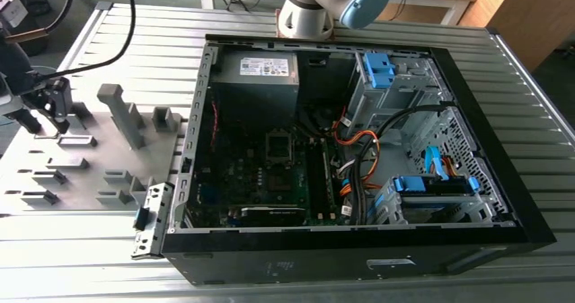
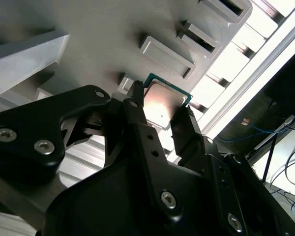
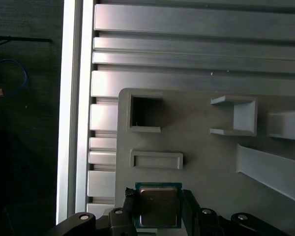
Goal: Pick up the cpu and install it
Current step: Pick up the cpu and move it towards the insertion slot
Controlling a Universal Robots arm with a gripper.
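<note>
At the exterior view's left, over the grey fixture plate (image 1: 157, 158) on the worktop (image 1: 153, 40), we see the tool (image 1: 45, 121). In both wrist views its black fingers (image 2: 137, 118) are clamped on two opposite edges of the cpu (image 2: 163, 101) (image 3: 159, 205), silvery top showing, near a shallow rectangular recess (image 3: 156, 160); whether the chip touches the plate we cannot tell. The open computer case (image 1: 359, 249) stands well apart, at the exterior view's right.

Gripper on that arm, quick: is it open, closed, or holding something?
The gripper is closed on the cpu, gripping it by two opposite edges.
</note>
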